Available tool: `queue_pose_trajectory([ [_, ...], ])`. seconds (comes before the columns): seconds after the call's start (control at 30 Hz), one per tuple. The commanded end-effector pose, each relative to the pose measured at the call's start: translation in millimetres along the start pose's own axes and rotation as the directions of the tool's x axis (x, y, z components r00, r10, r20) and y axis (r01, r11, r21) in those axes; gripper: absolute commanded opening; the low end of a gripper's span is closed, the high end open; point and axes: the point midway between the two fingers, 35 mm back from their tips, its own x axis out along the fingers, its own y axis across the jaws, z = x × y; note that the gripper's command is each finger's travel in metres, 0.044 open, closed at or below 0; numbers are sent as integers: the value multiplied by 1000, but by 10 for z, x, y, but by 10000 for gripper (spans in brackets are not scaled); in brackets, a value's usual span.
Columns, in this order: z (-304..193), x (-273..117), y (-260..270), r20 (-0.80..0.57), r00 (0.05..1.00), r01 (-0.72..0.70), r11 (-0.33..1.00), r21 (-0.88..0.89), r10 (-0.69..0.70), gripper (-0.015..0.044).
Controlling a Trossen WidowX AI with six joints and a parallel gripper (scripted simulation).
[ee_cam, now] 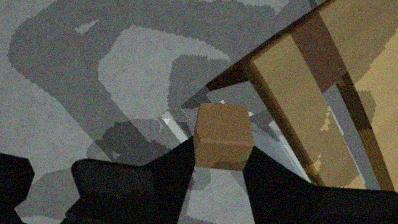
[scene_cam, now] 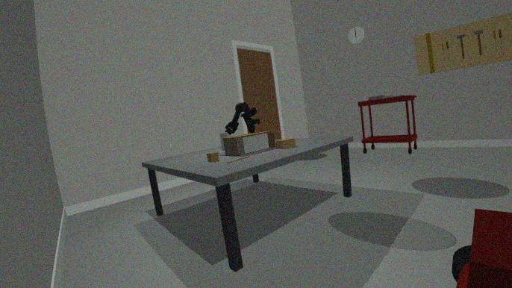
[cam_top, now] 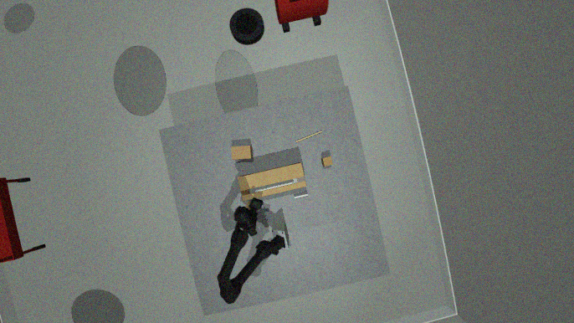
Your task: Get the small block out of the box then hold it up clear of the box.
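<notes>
A small brown wooden block [ee_cam: 224,124] sits between my fingertips in the wrist view. My gripper [ee_cam: 219,142] [cam_top: 255,203] is shut on it, and grey table shows beyond and below the block. The wooden box [cam_top: 278,173] [scene_cam: 257,143] [ee_cam: 292,82] stands upright on the table [cam_top: 343,238] [scene_cam: 179,160]. In the top view my gripper is at the box's lower left corner. In the wrist view the box is right of the block; the exact gap cannot be told. In the exterior view the dark arm rises behind the box, and the held block cannot be made out.
A larger wooden block [cam_top: 241,152] [scene_cam: 285,143] stands near the box's left end in the top view. A smaller wooden block [cam_top: 327,161] [scene_cam: 213,157] is off its right end. A thin stick [cam_top: 309,136] [scene_cam: 238,160] lies on the table behind the box in the top view.
</notes>
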Motion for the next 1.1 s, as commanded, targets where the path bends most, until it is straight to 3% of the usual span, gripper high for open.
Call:
queue_pose_trajectory([
  [0.0, 46, -49, -20, 14, 1000, -4, 984, 180, 2, 0],
  [0.47, 57, -144, -29, 33, 999, -36, 737, 675, 19, 0],
  [0.77, 68, -208, -34, 47, 998, -55, 451, 891, 28, 0],
  [1.07, 82, -272, -38, 64, 997, -68, 106, 992, 36, 0],
])
